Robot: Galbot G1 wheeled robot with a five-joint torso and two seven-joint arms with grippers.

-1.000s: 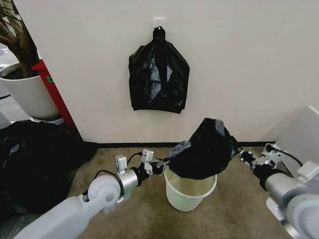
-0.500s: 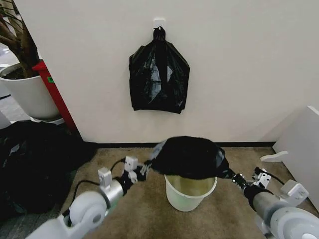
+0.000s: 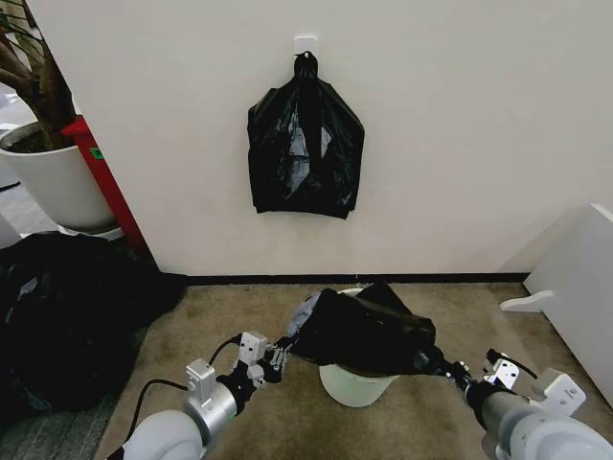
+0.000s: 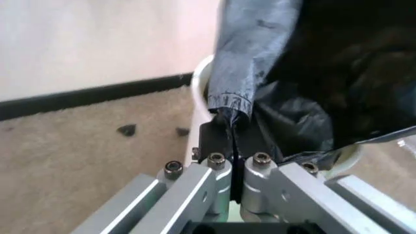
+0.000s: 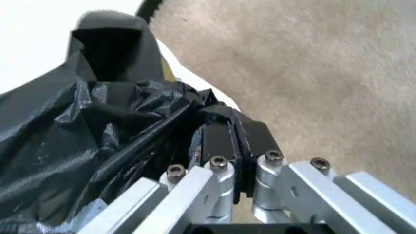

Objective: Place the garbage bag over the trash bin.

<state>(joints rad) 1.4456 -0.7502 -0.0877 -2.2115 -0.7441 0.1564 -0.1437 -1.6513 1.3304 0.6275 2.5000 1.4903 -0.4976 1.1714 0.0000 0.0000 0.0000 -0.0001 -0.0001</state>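
The glossy black garbage bag [image 3: 362, 331] is stretched across the top of the cream-white trash bin [image 3: 354, 386], covering its rim and mouth. My left gripper [image 3: 283, 352] is shut on the bag's left edge beside the bin. In the left wrist view its fingers [image 4: 217, 139] pinch the grey-black garbage bag [image 4: 312, 83] next to the trash bin's rim [image 4: 198, 87]. My right gripper [image 3: 429, 363] is shut on the bag's right edge, to the right of the bin. The right wrist view shows the garbage bag [image 5: 85, 141] bunched at the fingers [image 5: 217, 141].
A bundle of black bags [image 3: 305, 149] hangs from a hook on the wall behind. A dark heap of bags [image 3: 67, 311] lies at left, near a white plant pot [image 3: 56, 177] and a red post [image 3: 107, 187]. White furniture [image 3: 579, 287] stands at right. Beige carpet [image 3: 287, 422] surrounds the bin.
Both grippers have moved down and toward me, pulling the bag from above the bin down onto its rim, so the bin's mouth is now covered.
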